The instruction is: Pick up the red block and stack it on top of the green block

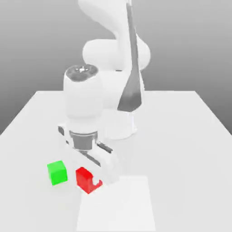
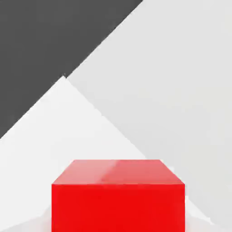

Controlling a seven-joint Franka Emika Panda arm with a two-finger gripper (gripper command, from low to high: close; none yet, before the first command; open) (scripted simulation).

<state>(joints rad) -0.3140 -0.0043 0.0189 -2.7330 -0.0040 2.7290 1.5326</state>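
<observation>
Now gripper [image 1: 94, 180] clamped on red block [image 1: 84, 179], cube square to the gripper, no long axis; green block [image 1: 57, 172] just beside.

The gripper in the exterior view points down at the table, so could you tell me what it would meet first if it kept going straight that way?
Probably the white table right beneath it: the gripper is already shut on the red block, low over the surface. The green block sits apart, on the exterior view's left.

Glossy red block [image 1: 84, 179] on white table, small green block [image 1: 57, 172] just beside, apart
</observation>
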